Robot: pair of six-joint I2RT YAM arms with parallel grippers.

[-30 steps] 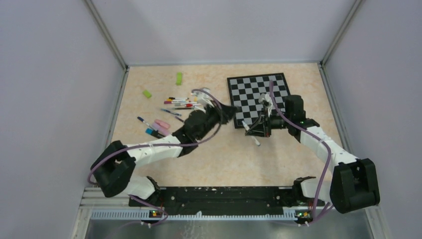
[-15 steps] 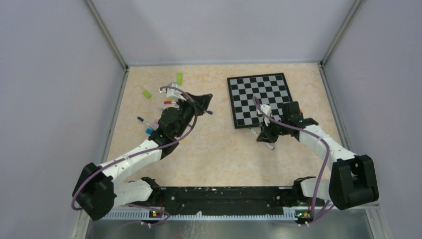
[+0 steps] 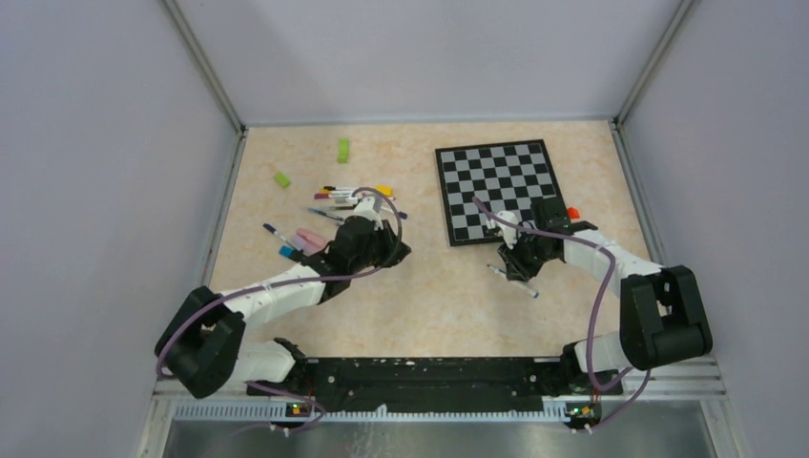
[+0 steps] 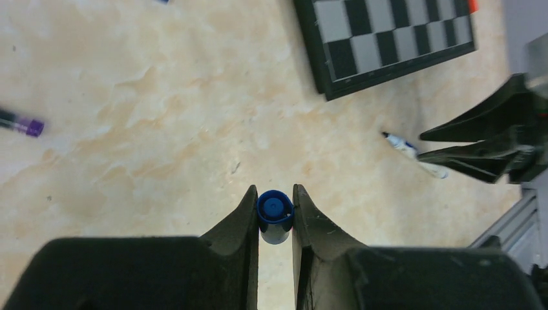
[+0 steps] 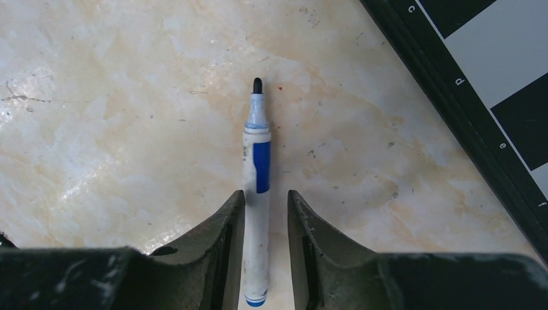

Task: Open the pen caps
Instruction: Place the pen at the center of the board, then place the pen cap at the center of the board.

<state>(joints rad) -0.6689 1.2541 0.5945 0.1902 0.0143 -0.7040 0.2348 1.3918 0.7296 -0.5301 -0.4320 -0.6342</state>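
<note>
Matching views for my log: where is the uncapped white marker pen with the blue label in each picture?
Top external: the uncapped white marker pen with blue label lies right of centre, below the black-and-white chessboard.
Left wrist: the pen lies at the right, below the chessboard's corner.
Right wrist: the pen fills the bottom centre, tip up.
Shared landmark: the chessboard.

Left arm point(image 3: 277, 291) stretched forward, left fingers point(image 4: 242, 219) pinched; right arm point(image 3: 596, 250) bent inward, right fingers point(image 5: 223, 232) parted.
</note>
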